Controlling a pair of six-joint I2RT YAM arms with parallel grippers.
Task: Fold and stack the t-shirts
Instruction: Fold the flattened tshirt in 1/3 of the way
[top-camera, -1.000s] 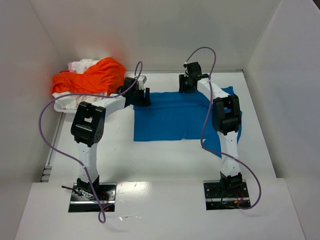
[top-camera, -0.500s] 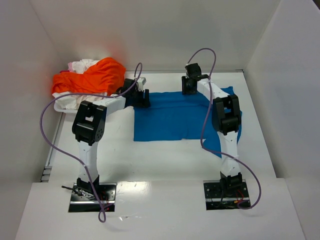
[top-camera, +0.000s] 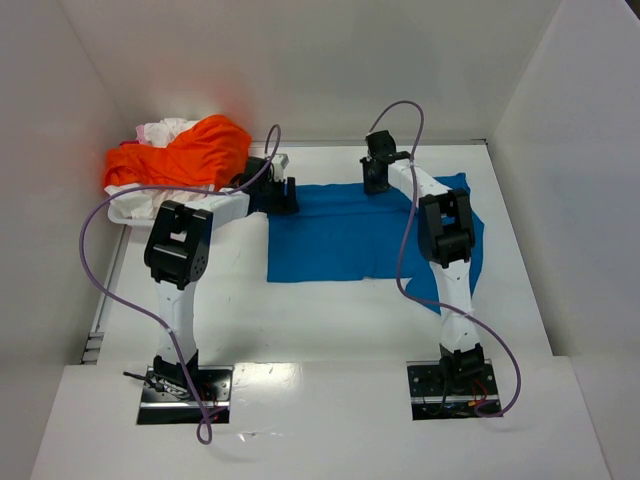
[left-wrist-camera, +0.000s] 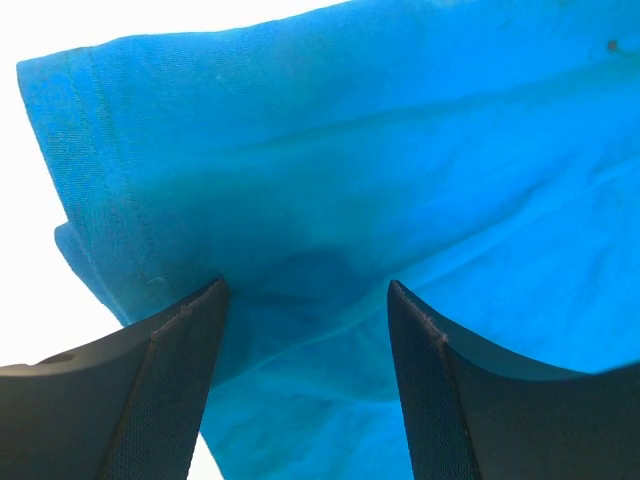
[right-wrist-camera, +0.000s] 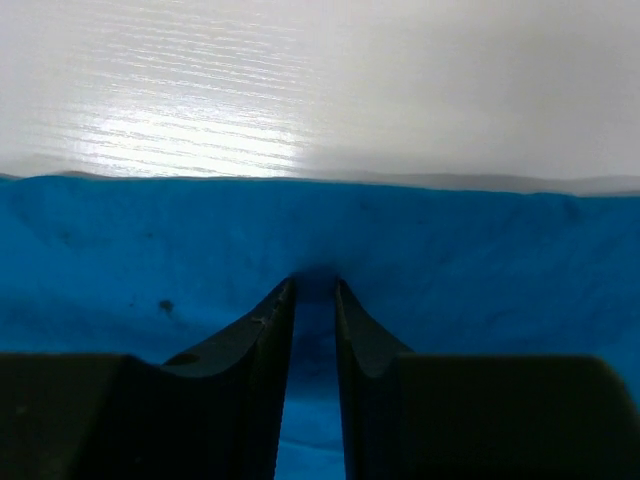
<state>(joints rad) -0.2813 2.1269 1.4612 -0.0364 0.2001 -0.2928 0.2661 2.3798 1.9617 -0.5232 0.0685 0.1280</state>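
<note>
Where blue t-shirt (top-camera: 340, 235) lies flat, long axis left-right, left tool (left-wrist-camera: 306, 285) hangs spread over its far-left corner; right tool (right-wrist-camera: 314, 283) pinches the far hem.

no legible text, no labels, brand marks, numbers or signs, checked top view and both wrist views, nothing readable on any surface

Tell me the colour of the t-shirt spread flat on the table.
The t-shirt is bright blue, clearest in the top view.
</note>
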